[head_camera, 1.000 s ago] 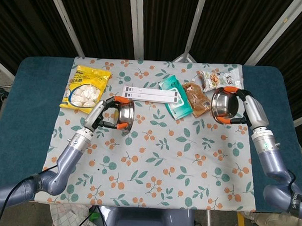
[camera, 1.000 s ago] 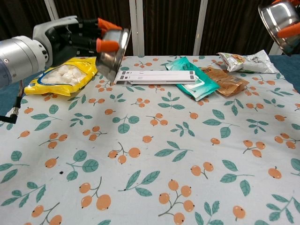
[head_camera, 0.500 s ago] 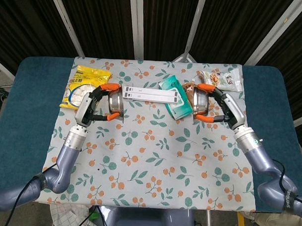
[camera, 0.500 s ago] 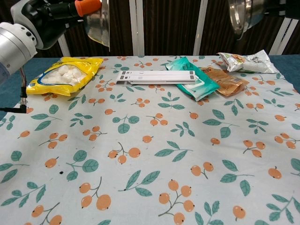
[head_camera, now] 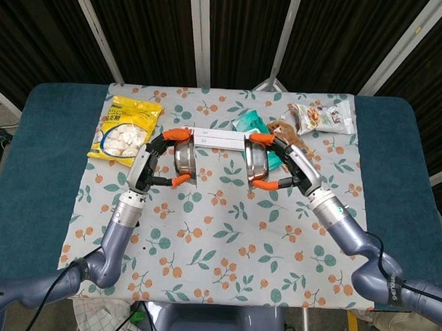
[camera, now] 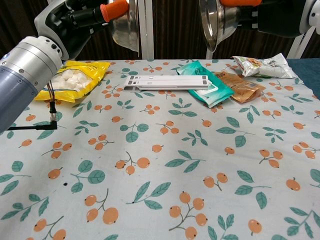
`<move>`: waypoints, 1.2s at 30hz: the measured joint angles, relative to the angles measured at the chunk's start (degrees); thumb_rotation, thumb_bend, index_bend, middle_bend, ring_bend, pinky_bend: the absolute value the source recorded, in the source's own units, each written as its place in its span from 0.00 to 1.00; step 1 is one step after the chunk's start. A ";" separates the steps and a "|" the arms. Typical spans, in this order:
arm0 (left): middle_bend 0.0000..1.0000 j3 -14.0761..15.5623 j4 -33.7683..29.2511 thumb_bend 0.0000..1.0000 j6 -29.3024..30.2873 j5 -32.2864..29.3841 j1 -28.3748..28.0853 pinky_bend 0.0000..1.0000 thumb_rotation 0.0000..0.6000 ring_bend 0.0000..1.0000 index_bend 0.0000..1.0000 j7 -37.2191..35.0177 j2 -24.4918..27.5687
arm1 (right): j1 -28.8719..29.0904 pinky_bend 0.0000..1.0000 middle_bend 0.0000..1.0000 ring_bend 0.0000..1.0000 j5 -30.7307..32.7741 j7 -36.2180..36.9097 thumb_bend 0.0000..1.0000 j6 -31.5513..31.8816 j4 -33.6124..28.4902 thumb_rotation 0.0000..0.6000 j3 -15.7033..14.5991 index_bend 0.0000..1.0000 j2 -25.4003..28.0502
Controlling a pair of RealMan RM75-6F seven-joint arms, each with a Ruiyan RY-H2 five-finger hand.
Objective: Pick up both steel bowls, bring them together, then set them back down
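Observation:
Two steel bowls hang in the air above the middle of the table, tipped on edge with a gap between them. My left hand (head_camera: 160,160) grips the left bowl (head_camera: 184,158), which also shows at the top of the chest view as the left bowl (camera: 127,24) under my left hand (camera: 82,15). My right hand (head_camera: 283,162) grips the right bowl (head_camera: 255,165); in the chest view the right bowl (camera: 217,21) sits beside my right hand (camera: 272,17). Orange fingertips (head_camera: 262,138) wrap the rims.
On the floral tablecloth (head_camera: 226,231) lie a yellow snack bag (head_camera: 125,129), a white strip box (head_camera: 218,139), a teal wipes pack (camera: 210,82), a brown pouch (camera: 242,86) and a pale snack bag (head_camera: 321,117) along the far side.
My right hand has carried its bowl inward toward the table's middle, so the gap between the bowls has shrunk. Both grips are unchanged.

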 measured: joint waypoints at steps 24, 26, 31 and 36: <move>0.21 2.47 5.02 0.01 1.57 0.93 -2.62 0.40 1.00 0.17 0.43 -0.31 -5.68 | 4.27 0.09 0.33 0.38 10.84 -12.63 0.12 -2.06 -4.28 1.00 0.26 0.40 -6.11; 0.21 2.56 5.61 0.01 1.81 0.96 -2.90 0.40 1.00 0.17 0.43 -0.58 -6.23 | 4.40 0.09 0.33 0.38 11.06 -13.08 0.12 -2.18 -5.07 1.00 0.37 0.40 -6.17; 0.21 2.96 6.31 0.01 2.22 1.29 -3.52 0.40 1.00 0.17 0.43 -0.93 -7.47 | 4.77 0.09 0.33 0.38 11.43 -14.17 0.12 -2.79 -6.11 1.00 0.49 0.40 -6.39; 0.21 3.21 6.54 0.01 3.07 1.69 -3.60 0.40 1.00 0.17 0.43 -0.79 -7.34 | 4.37 0.09 0.33 0.38 12.01 -14.67 0.12 -2.64 -5.92 1.00 0.78 0.40 -5.91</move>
